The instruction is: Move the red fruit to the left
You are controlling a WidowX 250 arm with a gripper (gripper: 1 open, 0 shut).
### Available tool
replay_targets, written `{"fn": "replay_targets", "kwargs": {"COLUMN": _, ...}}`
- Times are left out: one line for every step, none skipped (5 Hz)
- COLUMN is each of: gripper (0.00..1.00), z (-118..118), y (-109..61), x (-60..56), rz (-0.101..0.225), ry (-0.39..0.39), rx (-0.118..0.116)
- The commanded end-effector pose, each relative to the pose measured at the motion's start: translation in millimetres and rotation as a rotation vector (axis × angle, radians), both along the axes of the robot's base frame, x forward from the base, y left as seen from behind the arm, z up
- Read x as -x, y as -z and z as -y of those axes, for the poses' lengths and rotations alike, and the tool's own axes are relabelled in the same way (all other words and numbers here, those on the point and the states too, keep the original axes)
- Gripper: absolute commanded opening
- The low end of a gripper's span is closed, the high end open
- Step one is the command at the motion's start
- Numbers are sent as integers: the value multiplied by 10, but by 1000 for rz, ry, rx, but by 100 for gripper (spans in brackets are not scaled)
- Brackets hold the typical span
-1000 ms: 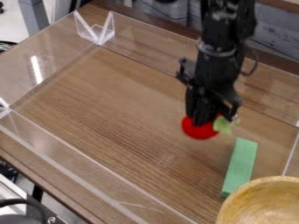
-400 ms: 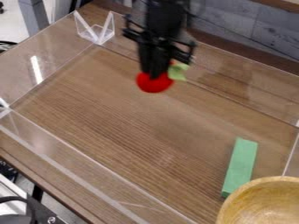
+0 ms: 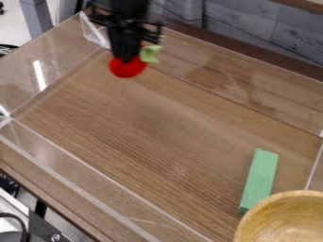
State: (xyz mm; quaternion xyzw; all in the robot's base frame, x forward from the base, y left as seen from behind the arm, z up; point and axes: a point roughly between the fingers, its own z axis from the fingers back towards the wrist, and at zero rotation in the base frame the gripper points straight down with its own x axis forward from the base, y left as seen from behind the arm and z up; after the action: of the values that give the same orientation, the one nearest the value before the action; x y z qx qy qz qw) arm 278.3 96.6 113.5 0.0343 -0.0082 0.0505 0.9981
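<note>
Camera view is showing the gripper hanging over the far left part of the wooden tray floor, pointing straight down with its jaws clamped on the red fruit. That fruit, its pale green stem sticking out to the right, is sitting well away from the green block, which is lying flat near the tray's right edge beside the rim of a wooden bowl. Measured against the green block, the fruit is now far off to the left and toward the back, close to the clear wall on that side.

Judging from this, the carrying part of the task is looking largely done: the fruit is already well to the left. What is remaining is lowering it to the wood, since it seems to be riding just above the surface, then opening the jaws and lifting clear without knocking it.
</note>
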Motion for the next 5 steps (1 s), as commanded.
{"fn": "replay_targets", "kwargs": {"gripper": 0, "z": -424, "y": -9, "x": -174, "rz": 48, "ry": 9, "rx": -30}}
{"fn": "replay_targets", "kwargs": {"gripper": 0, "z": -644, "y": 161, "x": -241, "rz": 49, "ry": 45, "rx": -31}}
{"fn": "replay_targets", "kwargs": {"gripper": 0, "z": -787, "y": 292, "x": -319, "rz": 54, "ry": 92, "rx": -24}}
{"fn": "replay_targets", "kwargs": {"gripper": 0, "z": -872, "y": 351, "x": -444, "rz": 62, "ry": 104, "rx": -12}}
{"fn": "replay_targets", "kwargs": {"gripper": 100, "z": -922, "y": 383, "x": -512, "rz": 63, "ry": 115, "rx": 10}}
